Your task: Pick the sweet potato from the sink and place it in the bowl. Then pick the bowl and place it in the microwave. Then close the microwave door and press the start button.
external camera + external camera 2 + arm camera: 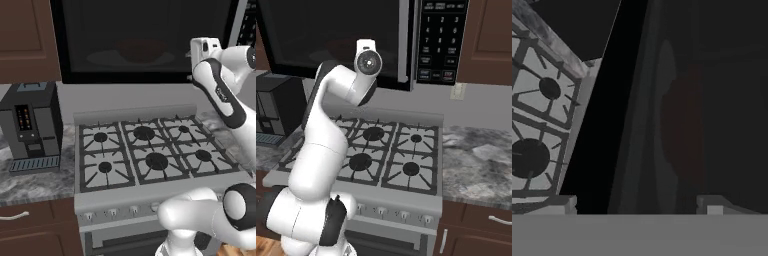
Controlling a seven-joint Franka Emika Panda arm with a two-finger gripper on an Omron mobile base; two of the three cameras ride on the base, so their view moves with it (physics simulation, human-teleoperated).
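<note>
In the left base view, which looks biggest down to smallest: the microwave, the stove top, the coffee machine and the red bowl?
1. microwave or stove top: both span much of the picture, too close to rank.
3. coffee machine.
4. bowl, seen dimly behind the dark glass, and farther from the camera.

You face a six-burner gas range point(150, 150) with black grates on a pale steel top; its knob row point(401, 215) runs along the front edge. At nine o'clock of the range, a black coffee machine point(31, 127) stands on the grey marbled countertop point(35, 185). At three o'clock, the same marbled countertop point(478, 165) continues. Dark brown wood cabinets sit below, with a curved silver drawer handle point(12, 216) at left and another drawer handle point(501, 220) at right. A brown upper cabinet point(25, 40) hangs at eleven o'clock. The wall point(481, 102) is plain grey, with a pale outlet plate point(457, 91). Lighting is even.
</note>
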